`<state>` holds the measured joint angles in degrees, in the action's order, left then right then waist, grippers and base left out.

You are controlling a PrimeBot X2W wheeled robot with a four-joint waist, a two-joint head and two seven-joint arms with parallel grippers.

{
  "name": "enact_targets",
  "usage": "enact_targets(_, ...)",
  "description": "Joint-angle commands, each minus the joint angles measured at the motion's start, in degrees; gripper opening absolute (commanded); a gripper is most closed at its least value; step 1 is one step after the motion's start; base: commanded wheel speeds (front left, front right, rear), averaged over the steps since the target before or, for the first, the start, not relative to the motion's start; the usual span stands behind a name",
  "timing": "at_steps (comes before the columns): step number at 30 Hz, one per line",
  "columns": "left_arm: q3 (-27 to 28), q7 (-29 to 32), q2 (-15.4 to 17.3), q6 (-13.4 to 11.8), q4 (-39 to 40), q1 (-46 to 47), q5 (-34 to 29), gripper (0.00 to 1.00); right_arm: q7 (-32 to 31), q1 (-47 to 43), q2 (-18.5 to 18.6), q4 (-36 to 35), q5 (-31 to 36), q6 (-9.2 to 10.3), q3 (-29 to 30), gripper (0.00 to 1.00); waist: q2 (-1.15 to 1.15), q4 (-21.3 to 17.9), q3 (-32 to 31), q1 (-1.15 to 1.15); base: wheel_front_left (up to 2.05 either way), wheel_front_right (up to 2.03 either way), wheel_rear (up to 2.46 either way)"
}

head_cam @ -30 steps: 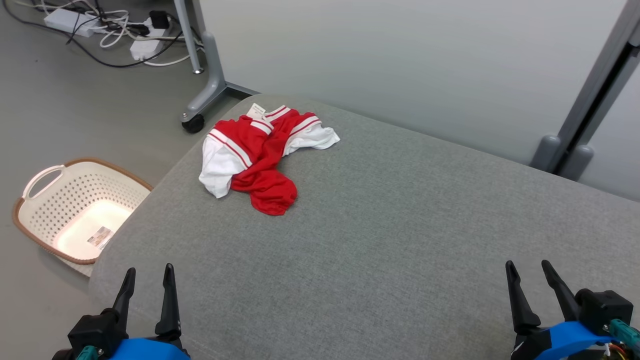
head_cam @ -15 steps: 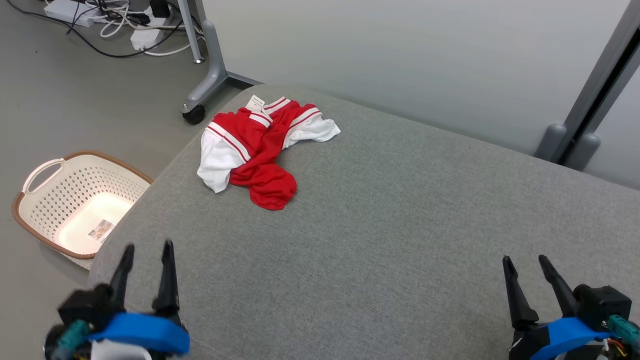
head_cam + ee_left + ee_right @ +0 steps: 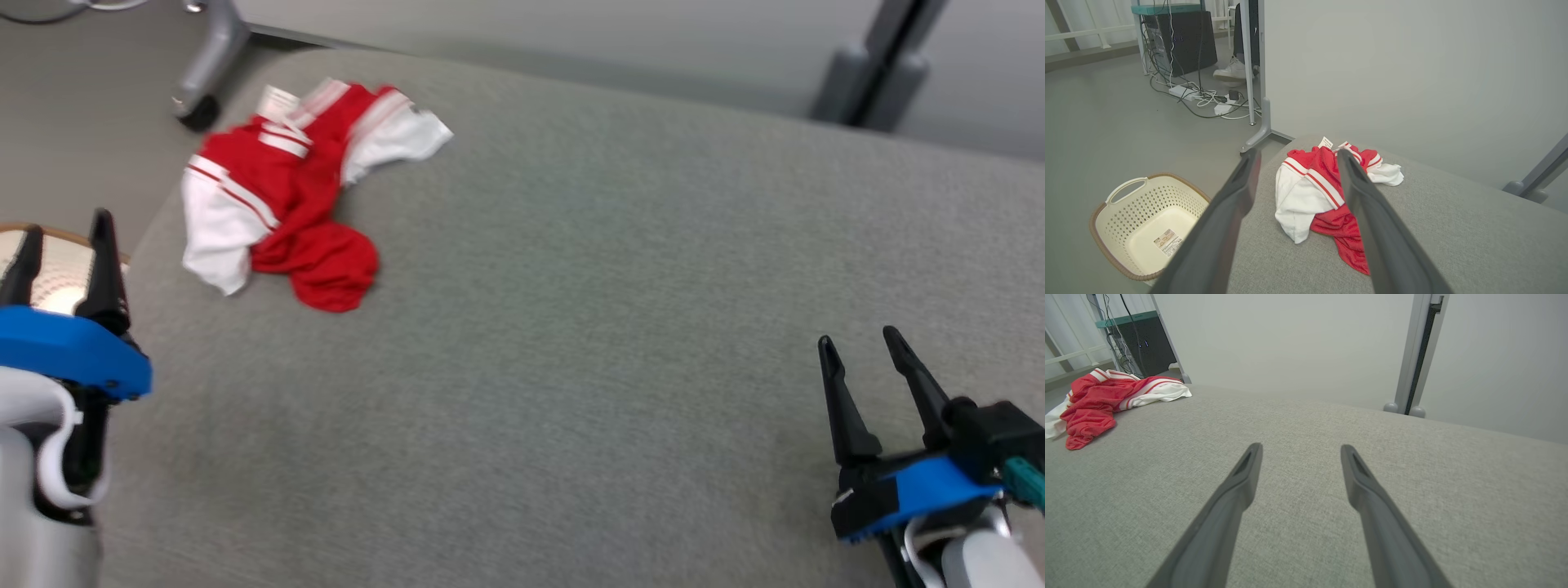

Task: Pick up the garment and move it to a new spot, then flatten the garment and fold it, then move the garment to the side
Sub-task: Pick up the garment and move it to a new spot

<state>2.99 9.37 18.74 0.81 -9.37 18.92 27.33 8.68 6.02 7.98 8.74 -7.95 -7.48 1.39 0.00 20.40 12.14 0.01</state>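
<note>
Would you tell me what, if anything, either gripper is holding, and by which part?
Nothing is held: the left gripper and the right gripper are open and empty, apart from the crumpled red and white garment.

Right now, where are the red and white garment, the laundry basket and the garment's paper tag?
garment (image 3: 1306, 196), left wrist view, on its white panel.
laundry basket (image 3: 1167, 198), left wrist view, on its perforated far wall.
paper tag (image 3: 1325, 143), left wrist view, on the white paper.

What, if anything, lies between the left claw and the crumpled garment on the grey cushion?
Nothing visible does. Bare grey cushion lies between the open left claw and the red-and-white garment; the basket stands on the floor, off to one side.
</note>
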Motion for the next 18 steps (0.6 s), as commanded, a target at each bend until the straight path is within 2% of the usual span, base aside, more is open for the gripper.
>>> enact_targets(1,1.1,0.9,1.2,-0.4,-2.0,2.4,0.7,1.00,0.7,1.3,0.9,-0.9,0.7,-0.03,-0.8,1.00,0.00,-1.5,1.4,-0.01,0.00,0.00,0.00)
enact_targets(6,4.4,3.1,5.0,-1.3,-8.4,7.9,2.4,1.00,1.4,5.0,2.6,-3.9,1.4,-0.03,-3.1,1.00,0.00,-7.6,7.6,-0.01,0.00,0.00,0.00)
enact_targets(11,7.4,6.0,9.7,-1.4,-12.4,9.0,3.9,1.00,1.5,8.8,3.3,-6.0,0.9,-0.03,-6.5,1.00,0.00,-14.8,13.4,-0.01,0.00,0.00,0.00)
enact_targets(18,10.2,11.5,12.1,-3.4,-16.4,9.1,6.4,1.00,2.7,10.2,2.6,-7.1,0.2,-0.03,-7.1,1.00,0.00,-21.8,18.9,-0.01,0.00,0.00,0.00)
